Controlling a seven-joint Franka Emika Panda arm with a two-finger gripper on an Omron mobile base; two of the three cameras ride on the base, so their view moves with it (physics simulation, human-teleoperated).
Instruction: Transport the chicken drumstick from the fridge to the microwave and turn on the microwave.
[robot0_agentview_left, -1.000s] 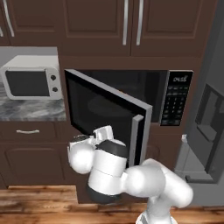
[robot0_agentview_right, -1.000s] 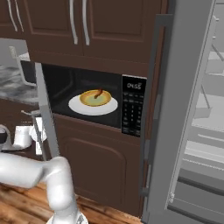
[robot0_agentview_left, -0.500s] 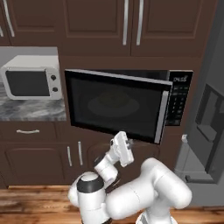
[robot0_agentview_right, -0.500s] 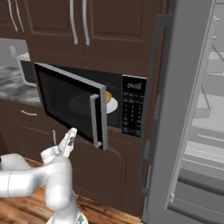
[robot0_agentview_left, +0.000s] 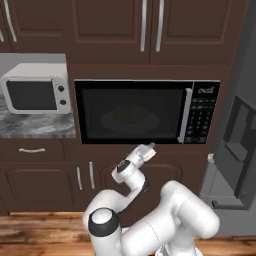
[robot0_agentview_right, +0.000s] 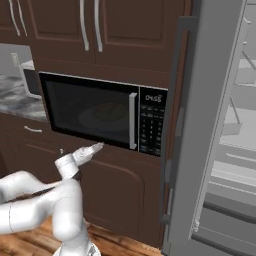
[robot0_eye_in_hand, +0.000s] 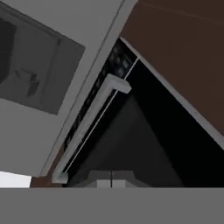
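The microwave (robot0_agentview_left: 145, 112) sat built into a wall of dark brown cabinets (robot0_agentview_left: 125, 30), its dark glass door shut, with a grey handle (robot0_agentview_left: 185, 115) beside the black keypad (robot0_agentview_left: 202, 112). Through the glass a plate (robot0_agentview_left: 129, 117) showed only dimly; the chicken drumstick could not be made out behind the door. The arm's fingers (robot0_agentview_left: 149, 147) were pressed together with nothing between them, just below the door's lower edge; in the right base view they (robot0_agentview_right: 98, 146) pointed up toward the same edge. To the left a small white oven (robot0_agentview_left: 35, 94) stood on a grey marbled tabletop (robot0_agentview_left: 37, 125), above drawers and lower cabinet doors (robot0_agentview_left: 45, 177). The floor (robot0_agentview_left: 30, 232) was wood plank. The grey fridge (robot0_agentview_right: 220, 125) stood at the right, its door open, with pale shelves (robot0_agentview_right: 240, 120) inside
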